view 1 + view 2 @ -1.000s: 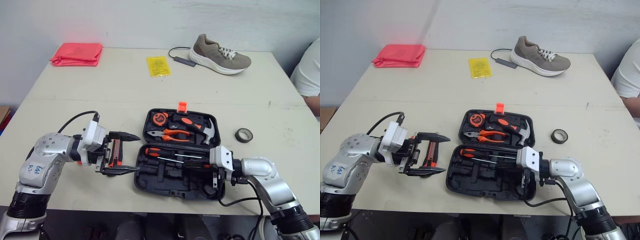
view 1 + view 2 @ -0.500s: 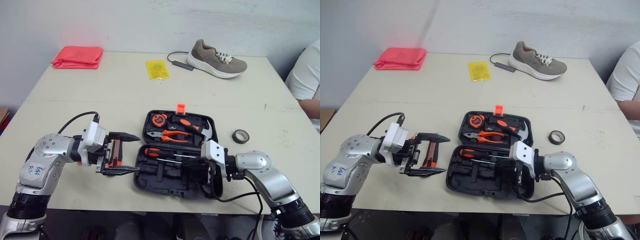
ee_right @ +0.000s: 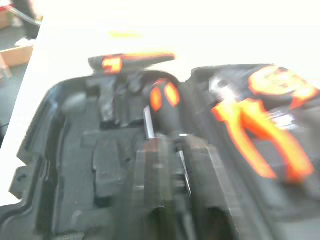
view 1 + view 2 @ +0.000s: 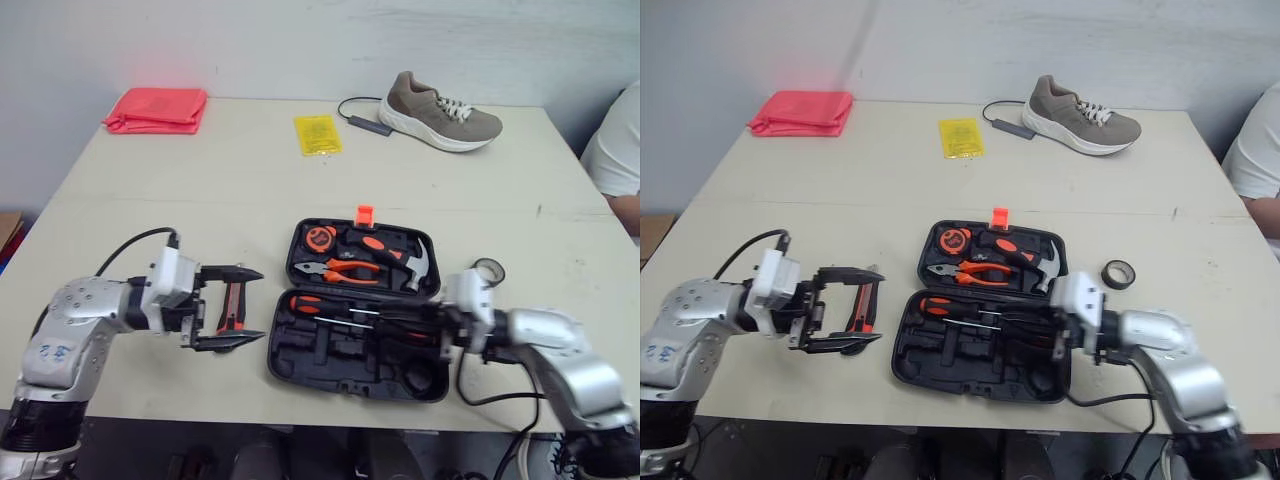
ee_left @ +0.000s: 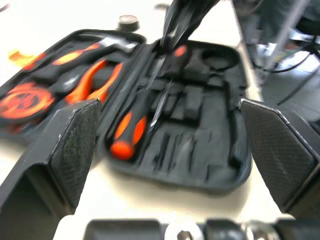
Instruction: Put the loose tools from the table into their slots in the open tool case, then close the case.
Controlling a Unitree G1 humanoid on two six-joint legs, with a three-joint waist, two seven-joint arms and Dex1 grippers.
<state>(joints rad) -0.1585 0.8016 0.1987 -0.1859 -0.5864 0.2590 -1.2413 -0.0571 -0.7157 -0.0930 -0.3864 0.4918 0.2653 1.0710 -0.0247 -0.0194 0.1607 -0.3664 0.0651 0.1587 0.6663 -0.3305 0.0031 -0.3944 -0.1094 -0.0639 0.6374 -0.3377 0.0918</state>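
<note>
Utility knife lies loose between the released jaws of my left gripper, ready for pickup. I reckon my right gripper, jaws clenched, is lifting the slim voltage tester out of its tool case slot.

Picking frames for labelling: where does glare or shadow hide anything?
Right wrist view: the table beyond the tool case is washed out white. Left wrist view: table glares too. Eye views: even light, soft shadow under the shoe.
</note>
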